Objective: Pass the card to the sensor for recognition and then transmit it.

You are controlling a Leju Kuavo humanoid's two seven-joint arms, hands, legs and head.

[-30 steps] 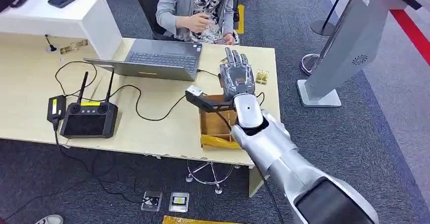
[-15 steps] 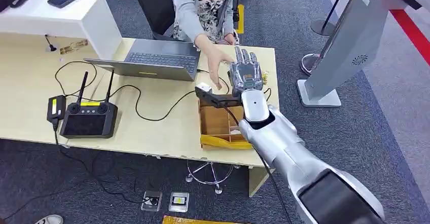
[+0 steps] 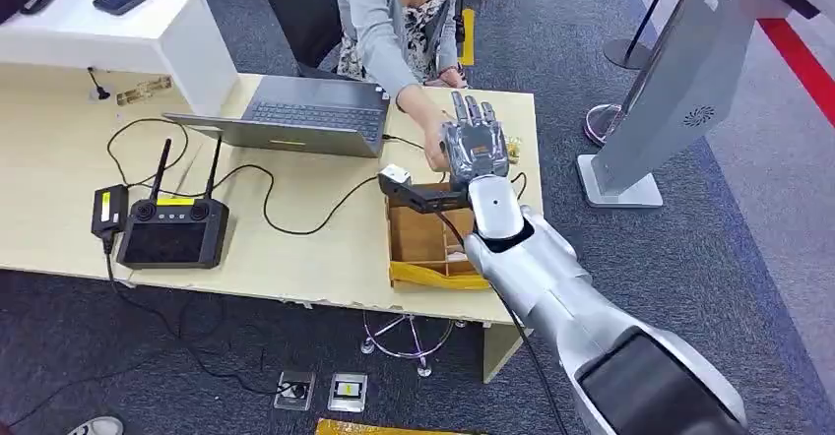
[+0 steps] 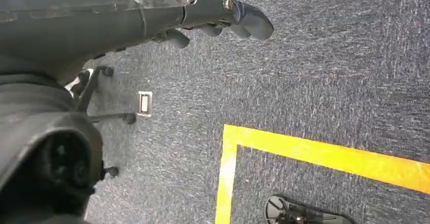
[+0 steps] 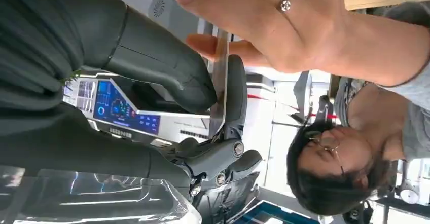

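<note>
Right hand [image 5: 167, 77] pinches card [image 5: 220, 77]; person's hand [image 5: 269, 19] apparently grips it.

The card [image 5: 220, 77], thin, pale and seen edge-on, stood at the upper middle of the right wrist frame. It was pinched between the thumb and a dark finger, touching a person's hand [image 5: 284, 26] above.

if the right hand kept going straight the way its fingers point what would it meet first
Probably the person's hand: the right hand points toward the seated person. The person's hand, beside it on the card it pinches, lies near that line, though depth is unclear.
</note>
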